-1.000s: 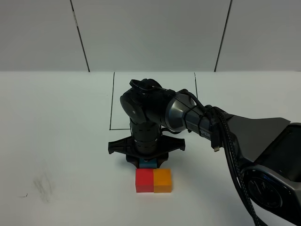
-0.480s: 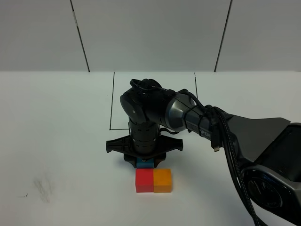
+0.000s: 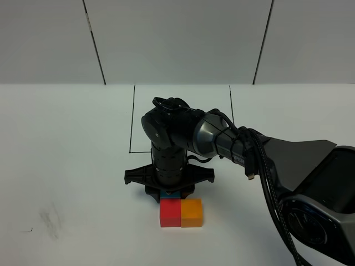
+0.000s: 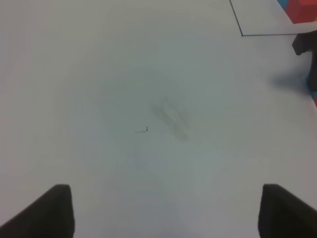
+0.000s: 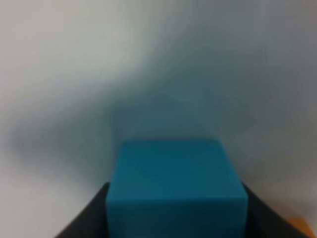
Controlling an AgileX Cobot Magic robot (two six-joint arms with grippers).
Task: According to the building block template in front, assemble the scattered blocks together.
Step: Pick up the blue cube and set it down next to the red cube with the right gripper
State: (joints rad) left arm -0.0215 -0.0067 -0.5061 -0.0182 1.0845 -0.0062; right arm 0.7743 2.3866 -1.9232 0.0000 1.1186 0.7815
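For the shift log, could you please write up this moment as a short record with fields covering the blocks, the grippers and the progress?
red block: on the table, its side against the orange block
orange block: to the right of the red one in the exterior view
blue block: between the right gripper's fingers, just behind the red block
right gripper: shut on the blue block, pointing down
left gripper: open, over bare table
template: only a red and blue corner shows, in the left wrist view
progress: red and orange joined; blue not yet released
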